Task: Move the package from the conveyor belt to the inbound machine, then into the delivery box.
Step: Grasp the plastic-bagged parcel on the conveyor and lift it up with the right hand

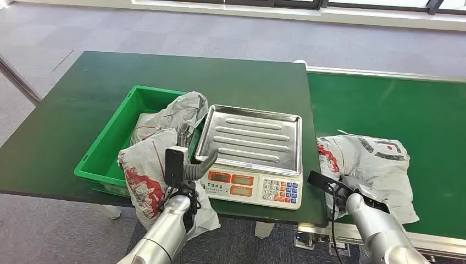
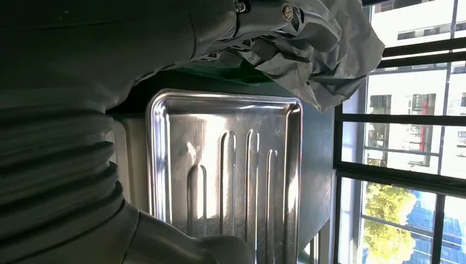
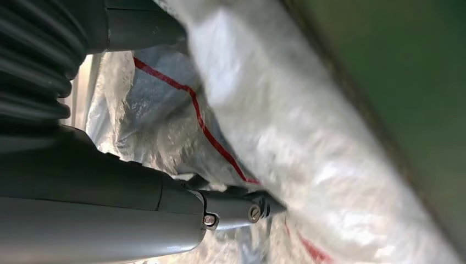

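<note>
Fingers (image 3: 236,206) press the package (image 1: 373,165), lying lengthwise across the conveyor belt (image 1: 417,110).

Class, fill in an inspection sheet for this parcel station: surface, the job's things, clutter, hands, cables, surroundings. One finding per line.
Surface: dark green table beside a green conveyor belt.
Job's things: grey package on the belt; weighing scale with a bare steel tray; green box holding grey bags, one bag draped over its near edge.
Clutter: nothing seen.
Hands: left hand beside the scale, against the draped bag, grip unclear; right hand on the package, grip unclear.
Cables: black cable along the right wrist.
Surroundings: grey carpet; windows.
</note>
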Action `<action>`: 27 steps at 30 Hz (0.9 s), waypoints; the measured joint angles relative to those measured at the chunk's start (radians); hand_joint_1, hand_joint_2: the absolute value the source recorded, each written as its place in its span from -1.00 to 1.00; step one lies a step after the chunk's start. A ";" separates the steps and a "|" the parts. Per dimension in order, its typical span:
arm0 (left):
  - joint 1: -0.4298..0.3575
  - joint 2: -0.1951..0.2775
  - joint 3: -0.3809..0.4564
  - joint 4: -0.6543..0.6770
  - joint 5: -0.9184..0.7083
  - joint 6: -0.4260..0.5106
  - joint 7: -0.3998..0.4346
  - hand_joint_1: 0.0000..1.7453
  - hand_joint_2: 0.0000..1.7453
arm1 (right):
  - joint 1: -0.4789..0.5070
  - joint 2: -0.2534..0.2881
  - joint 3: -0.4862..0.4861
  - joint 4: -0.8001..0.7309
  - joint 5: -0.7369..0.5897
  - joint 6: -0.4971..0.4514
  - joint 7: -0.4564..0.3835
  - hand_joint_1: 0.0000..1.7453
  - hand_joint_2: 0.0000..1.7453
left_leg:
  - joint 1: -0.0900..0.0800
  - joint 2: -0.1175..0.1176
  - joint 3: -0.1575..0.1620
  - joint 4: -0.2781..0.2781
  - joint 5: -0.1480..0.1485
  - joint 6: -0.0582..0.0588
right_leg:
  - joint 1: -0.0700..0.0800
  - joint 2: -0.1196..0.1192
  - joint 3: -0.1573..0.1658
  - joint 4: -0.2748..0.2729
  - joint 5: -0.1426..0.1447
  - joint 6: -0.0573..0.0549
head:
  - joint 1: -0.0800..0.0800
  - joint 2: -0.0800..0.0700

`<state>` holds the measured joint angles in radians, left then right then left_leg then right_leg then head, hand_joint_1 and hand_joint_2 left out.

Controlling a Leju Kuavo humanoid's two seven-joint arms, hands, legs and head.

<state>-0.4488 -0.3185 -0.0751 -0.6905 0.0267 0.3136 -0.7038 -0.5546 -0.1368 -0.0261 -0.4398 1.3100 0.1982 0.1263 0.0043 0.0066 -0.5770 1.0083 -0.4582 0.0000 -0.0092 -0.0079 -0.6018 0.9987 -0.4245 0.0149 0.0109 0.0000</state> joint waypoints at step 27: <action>0.012 0.003 0.000 -0.013 -0.017 0.005 0.000 -1.00 1.00 | 0.211 0.058 -0.099 -0.235 -0.179 -0.342 -0.187 1.00 1.00 | 0.000 0.000 -0.003 0.000 -0.001 -0.001 | 0.000 0.000 -0.004 0.001 -0.002 -0.001 | 0.000 0.000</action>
<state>-0.4370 -0.3159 -0.0752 -0.7036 0.0094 0.3183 -0.7038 -0.3440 -0.0786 -0.1255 -0.6746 1.1309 -0.1440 -0.0606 0.0042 0.0063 -0.5804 1.0078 -0.4592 -0.0014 -0.0093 -0.0081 -0.6055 0.9993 -0.4265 0.0137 0.0111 0.0000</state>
